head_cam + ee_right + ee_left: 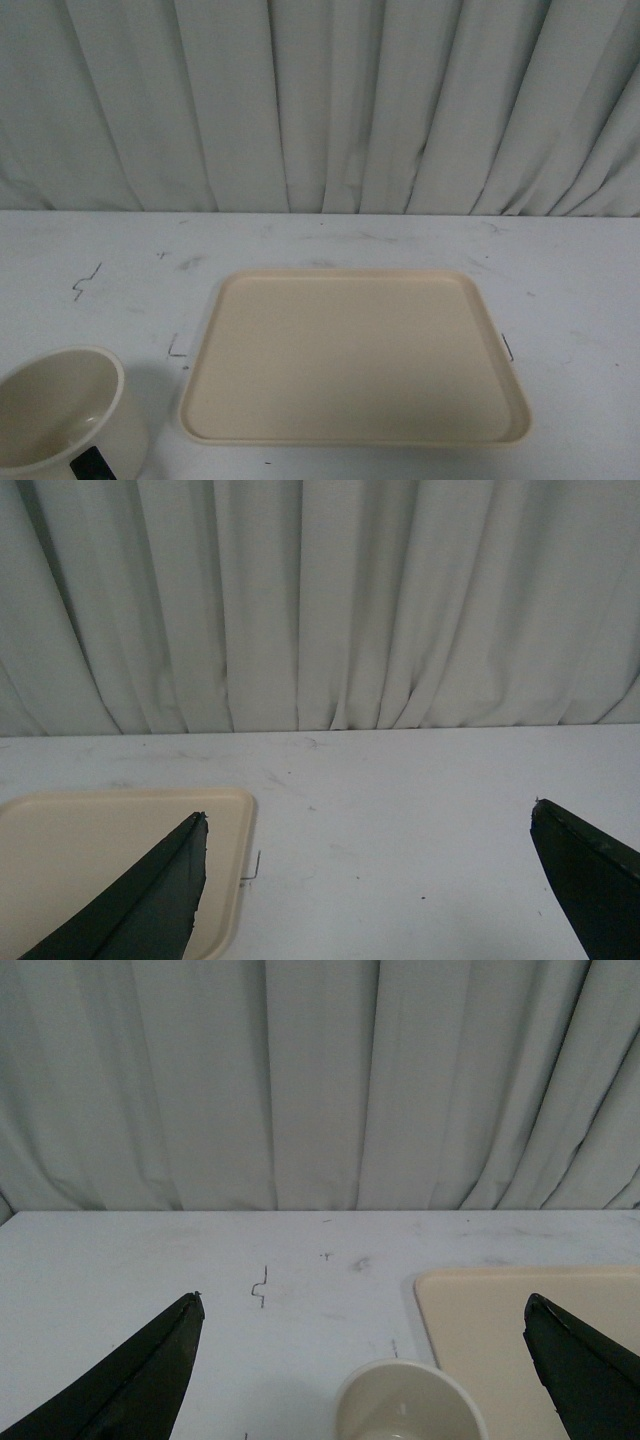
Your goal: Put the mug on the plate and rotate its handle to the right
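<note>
The cream-white mug stands upright on the white table at the front left, just left of the plate; it is cut off by the frame's edge. A dark patch shows on its near side; whether it is the handle I cannot tell. The beige plate lies flat and bare in the middle of the table. In the left wrist view my left gripper is open, with the mug's rim low between its fingers and the plate beside it. My right gripper is open and empty over bare table, the plate's corner by one finger.
A pale pleated curtain closes off the table's far edge. Small dark marks are on the white tabletop. Neither arm shows in the front view.
</note>
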Controlling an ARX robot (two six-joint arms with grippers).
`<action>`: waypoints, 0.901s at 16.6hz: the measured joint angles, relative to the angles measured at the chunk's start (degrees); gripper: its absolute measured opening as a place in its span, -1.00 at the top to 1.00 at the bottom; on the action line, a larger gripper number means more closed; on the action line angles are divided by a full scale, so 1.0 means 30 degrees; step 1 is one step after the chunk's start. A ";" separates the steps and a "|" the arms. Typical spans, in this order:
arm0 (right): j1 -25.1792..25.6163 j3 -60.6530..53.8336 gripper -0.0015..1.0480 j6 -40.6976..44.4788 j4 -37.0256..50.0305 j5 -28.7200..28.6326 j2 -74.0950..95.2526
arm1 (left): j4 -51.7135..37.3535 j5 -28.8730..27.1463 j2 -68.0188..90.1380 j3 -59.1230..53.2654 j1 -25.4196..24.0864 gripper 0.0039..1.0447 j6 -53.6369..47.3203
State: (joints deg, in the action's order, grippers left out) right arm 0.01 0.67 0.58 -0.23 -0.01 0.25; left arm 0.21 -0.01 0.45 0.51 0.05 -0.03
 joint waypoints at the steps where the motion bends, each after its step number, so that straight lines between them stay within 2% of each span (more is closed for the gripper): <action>1: 0.0000 0.0000 -0.88 0.0000 0.0000 0.0000 -0.0007 | 0.0000 0.0000 0.0000 0.0000 0.0000 -0.88 0.0000; 7: 0.0000 0.0000 -0.88 0.0000 0.0000 0.0000 -0.0007 | 0.0029 -0.0015 0.0007 0.0000 0.0007 -0.88 0.0007; 8: 0.0000 0.0000 -0.88 0.0000 0.0000 0.0000 -0.0007 | 0.0889 -0.0707 0.0219 0.0204 0.0248 -0.88 0.0117; 9: 0.0000 0.0000 -0.88 0.0000 0.0007 -0.0007 0.0000 | 0.2630 -0.2251 0.0721 0.0801 0.0772 -0.88 0.0364; 10: 0.0000 0.0000 -0.88 -0.0044 -0.0007 0.0080 0.0000 | 0.6069 -0.6972 0.4714 0.2936 0.3468 -0.88 0.1260; 11: 0.0000 0.0000 -0.88 -0.0036 0.0022 -0.0029 0.0000 | 0.7613 -1.0214 0.8721 0.4911 0.5034 -0.88 0.1683; 12: 0.0022 0.0000 -0.88 -0.0036 0.0007 0.0007 0.0000 | 0.7679 -1.1293 1.0892 0.5821 0.4612 -0.88 0.1982; 13: 0.0000 0.0000 -0.88 -0.0036 0.0000 -0.0007 0.0000 | 0.7351 -1.0848 1.2896 0.6637 0.3905 -0.88 0.2106; 15: 0.0000 0.0000 -0.88 -0.0036 0.0015 -0.0007 -0.0007 | 0.7439 -0.7511 1.6640 0.8488 0.2783 -0.88 0.2608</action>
State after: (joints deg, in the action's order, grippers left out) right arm 0.01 0.67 0.47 -0.19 -0.03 0.23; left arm 22.52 -22.55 50.37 25.98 8.40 7.79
